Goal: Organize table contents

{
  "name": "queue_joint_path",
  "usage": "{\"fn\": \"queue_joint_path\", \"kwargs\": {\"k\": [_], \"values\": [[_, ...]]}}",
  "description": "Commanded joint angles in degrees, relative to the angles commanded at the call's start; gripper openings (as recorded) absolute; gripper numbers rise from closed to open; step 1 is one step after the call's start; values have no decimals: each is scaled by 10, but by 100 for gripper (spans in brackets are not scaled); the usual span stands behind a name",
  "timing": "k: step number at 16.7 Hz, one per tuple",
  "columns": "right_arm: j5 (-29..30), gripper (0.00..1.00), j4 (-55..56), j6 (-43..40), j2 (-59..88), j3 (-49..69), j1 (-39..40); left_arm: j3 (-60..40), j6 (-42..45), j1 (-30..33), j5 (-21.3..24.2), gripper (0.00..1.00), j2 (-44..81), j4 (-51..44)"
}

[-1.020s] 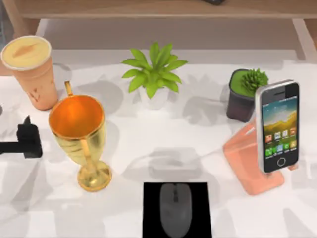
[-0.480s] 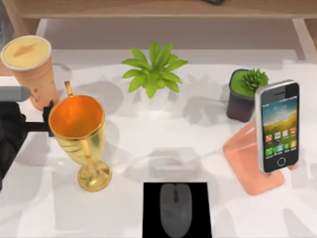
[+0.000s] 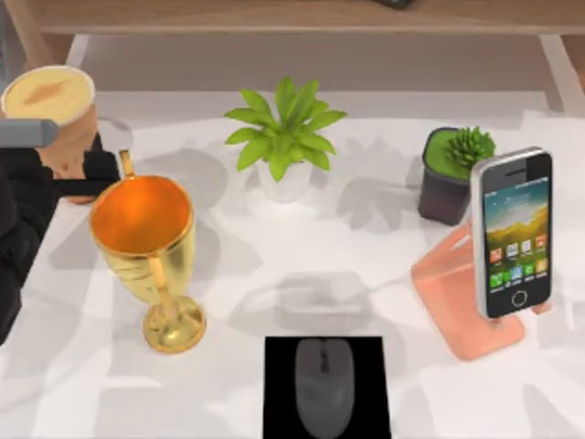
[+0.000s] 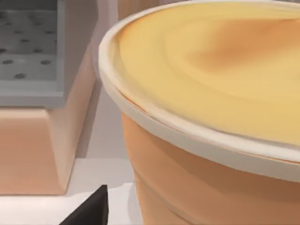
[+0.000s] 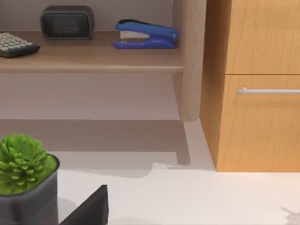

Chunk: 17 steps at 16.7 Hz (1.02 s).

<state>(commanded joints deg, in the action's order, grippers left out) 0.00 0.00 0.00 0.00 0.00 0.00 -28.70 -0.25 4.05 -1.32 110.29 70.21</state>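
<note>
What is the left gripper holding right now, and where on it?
Cannot be told. The left gripper is at the orange paper cup, by its side wall below the rim, but no closed grasp shows.

Obstacle: gold goblet [image 3: 146, 247] just beside my left pincer [image 3: 87, 169] at the orange cup [image 3: 55, 114]; open desk [image 3: 274, 256] mid-centre.

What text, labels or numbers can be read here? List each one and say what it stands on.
No text reads plainly.
Smartphone: the screen icons carry marks too small to read.
Orange paper cup: its side bears faint pale marks, not readable as text.
Calculator on the wooden shelf: the key markings are too small to read.
Blue stapler: no label shows.
</note>
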Motion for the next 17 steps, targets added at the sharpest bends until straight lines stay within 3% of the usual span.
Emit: {"fn": "queue_joint_path", "kwargs": {"k": [13,17], "values": [[0,100,0,0,0,0,0,-70,0,-2,2,100,51,-19],[0,100,0,0,0,0,0,-70,0,-2,2,70,51,-19]]}}
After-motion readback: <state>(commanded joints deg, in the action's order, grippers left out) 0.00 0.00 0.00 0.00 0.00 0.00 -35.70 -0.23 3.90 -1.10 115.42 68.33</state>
